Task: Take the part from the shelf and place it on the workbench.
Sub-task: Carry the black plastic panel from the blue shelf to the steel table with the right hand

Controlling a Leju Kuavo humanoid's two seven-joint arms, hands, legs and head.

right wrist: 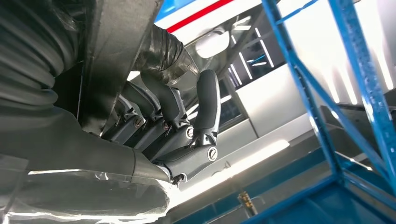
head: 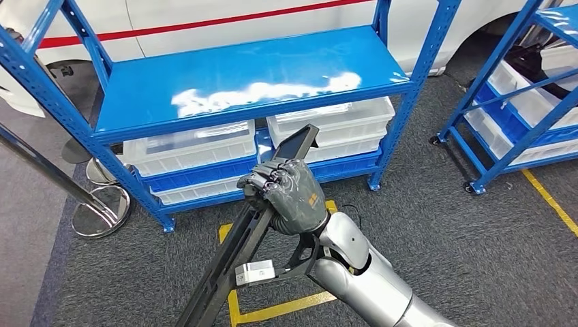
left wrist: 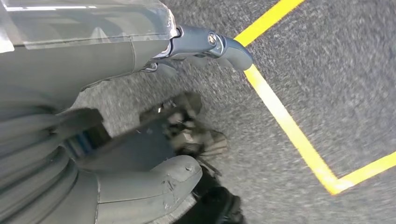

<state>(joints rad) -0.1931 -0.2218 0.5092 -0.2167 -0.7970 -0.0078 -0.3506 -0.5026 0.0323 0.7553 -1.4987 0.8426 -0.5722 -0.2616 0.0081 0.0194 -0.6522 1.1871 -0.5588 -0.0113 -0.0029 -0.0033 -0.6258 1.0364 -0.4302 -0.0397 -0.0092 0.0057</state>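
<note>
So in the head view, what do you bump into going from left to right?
Shiny metal post base → blue shelf with white bins → long black part held by the right hand → second blue shelf.

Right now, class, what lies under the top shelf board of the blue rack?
Under the blue shelf board stand white bins on a lower level. Their contents cannot be made out; the right hand and its long black part cover the middle.

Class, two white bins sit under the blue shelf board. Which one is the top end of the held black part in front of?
The right-hand white bin: the black part's upper end overlaps its front; the left-hand bin sits clear of it.
</note>
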